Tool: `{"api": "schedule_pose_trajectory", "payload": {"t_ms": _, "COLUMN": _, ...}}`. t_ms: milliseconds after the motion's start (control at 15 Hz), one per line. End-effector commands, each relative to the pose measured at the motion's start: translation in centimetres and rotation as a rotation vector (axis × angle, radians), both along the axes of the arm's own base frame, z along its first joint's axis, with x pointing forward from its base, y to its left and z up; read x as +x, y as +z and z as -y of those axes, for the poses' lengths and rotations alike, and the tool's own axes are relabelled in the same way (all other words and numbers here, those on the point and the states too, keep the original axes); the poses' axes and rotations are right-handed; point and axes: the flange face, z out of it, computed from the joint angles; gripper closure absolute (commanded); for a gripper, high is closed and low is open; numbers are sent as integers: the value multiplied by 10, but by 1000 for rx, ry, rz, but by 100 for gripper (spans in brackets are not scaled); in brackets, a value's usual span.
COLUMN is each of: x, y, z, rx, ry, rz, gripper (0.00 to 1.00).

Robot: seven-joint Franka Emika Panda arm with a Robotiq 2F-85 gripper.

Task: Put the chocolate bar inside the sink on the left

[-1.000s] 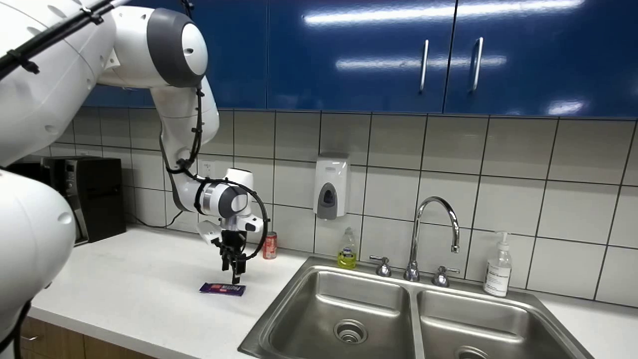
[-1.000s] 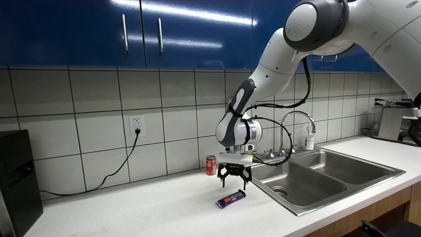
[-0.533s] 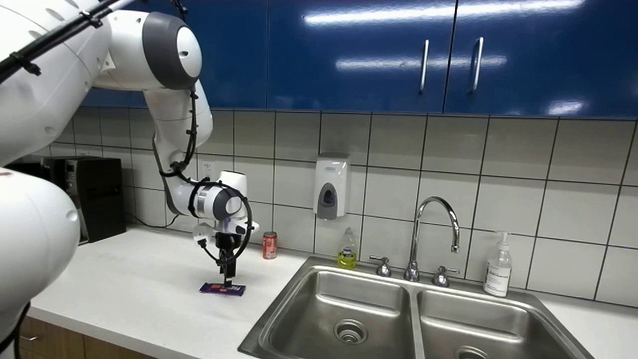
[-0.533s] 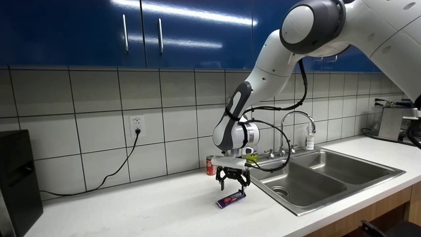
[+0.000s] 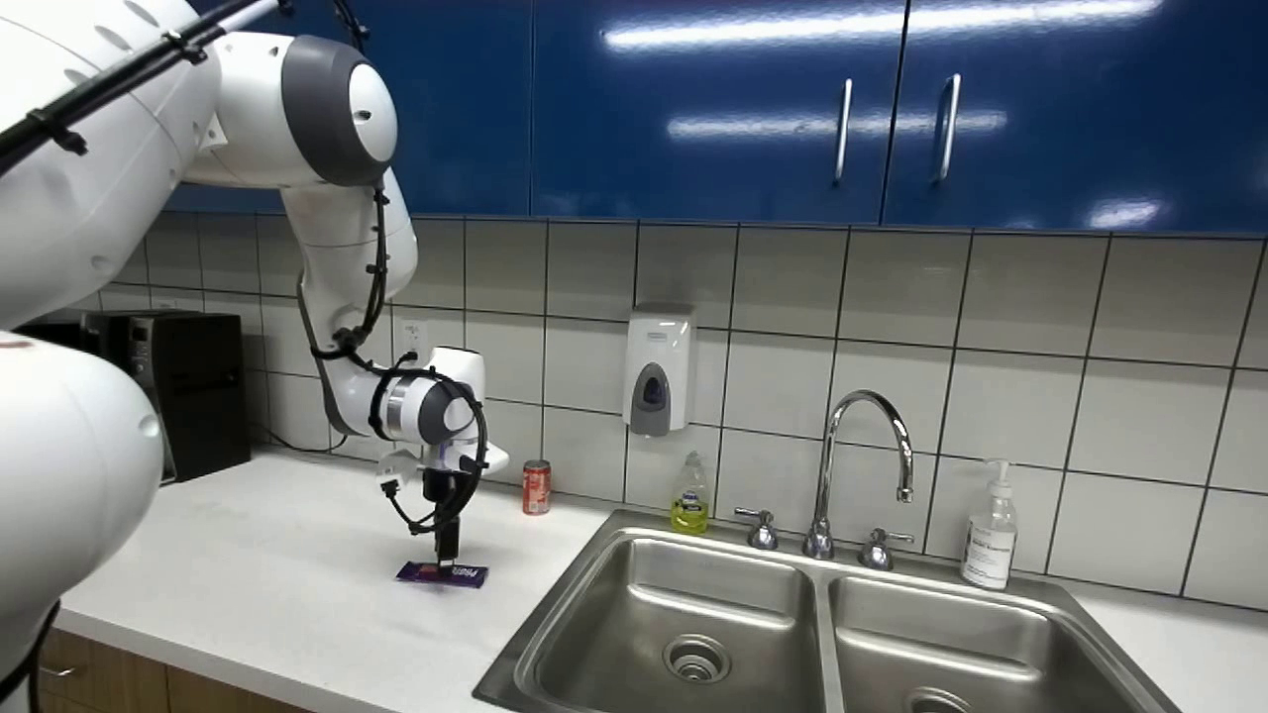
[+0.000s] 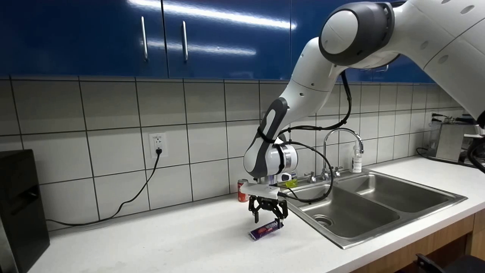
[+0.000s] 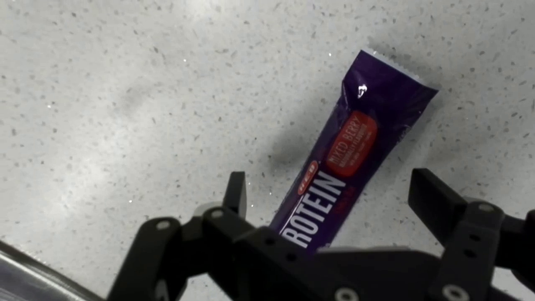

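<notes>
The chocolate bar (image 5: 418, 572) is a purple-wrapped protein bar with a red label, lying flat on the white counter. It also shows in an exterior view (image 6: 263, 230) and in the wrist view (image 7: 355, 144), where it runs diagonally and its lower end is hidden behind the gripper. My gripper (image 5: 446, 562) is low over the bar. In an exterior view (image 6: 268, 221) its fingers are spread. In the wrist view (image 7: 328, 180) the fingertips stand on either side of the bar, apart from it, with counter visible between. The left sink basin (image 5: 594, 649) is right of the bar.
The sink's metal rim (image 7: 37, 271) shows at the wrist view's lower left. A red can (image 5: 536, 487) stands behind the gripper near the wall. A dish soap bottle (image 5: 689, 503), faucet (image 5: 824, 485) and pump bottle (image 5: 990, 545) stand behind the sink. A black appliance (image 6: 22, 204) stands on the counter.
My gripper has moved down toward the bar and a little to the left in one exterior view. Its fingers stay spread. The bar has not moved.
</notes>
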Motion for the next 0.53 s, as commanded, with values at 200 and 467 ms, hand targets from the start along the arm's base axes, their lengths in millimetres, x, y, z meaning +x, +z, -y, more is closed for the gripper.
{"api": "schedule_pose_trajectory", "payload": {"t_ms": 200, "x": 1, "y": -1, "z": -2, "rx": -15, "ry": -36, "rz": -5, "gripper": 0}}
{"api": "schedule_pose_trajectory", "payload": {"t_ms": 467, "x": -3, "y": -4, "z": -7, "rx": 7, "ry": 42, "rz": -6, "gripper": 0}}
